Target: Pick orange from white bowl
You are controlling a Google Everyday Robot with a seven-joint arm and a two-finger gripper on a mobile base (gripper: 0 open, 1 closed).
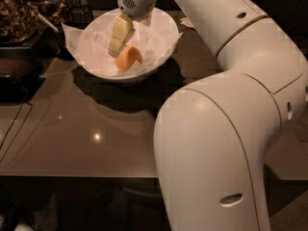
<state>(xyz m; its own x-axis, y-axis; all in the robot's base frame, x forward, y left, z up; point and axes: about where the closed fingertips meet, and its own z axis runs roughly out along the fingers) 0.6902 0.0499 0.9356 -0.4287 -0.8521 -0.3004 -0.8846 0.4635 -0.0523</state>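
The white bowl (153, 67), lined with crumpled white paper, stands at the back of the dark table. The pale orange (130, 59) lies in its middle. My gripper (126, 46) hangs from the arm into the bowl, right over the orange and open. One pale yellow finger (120, 34) reaches down on the orange's left side and covers its left edge. The other finger is mostly hidden behind the wrist. I cannot tell whether the fingers touch the fruit.
My white arm (226, 129) fills the right half of the view. A crumpled beige paper wad (186, 21) peeks out behind it. Dark containers (17, 13) stand at the back left and a black cable (14, 126) runs off the table's left edge.
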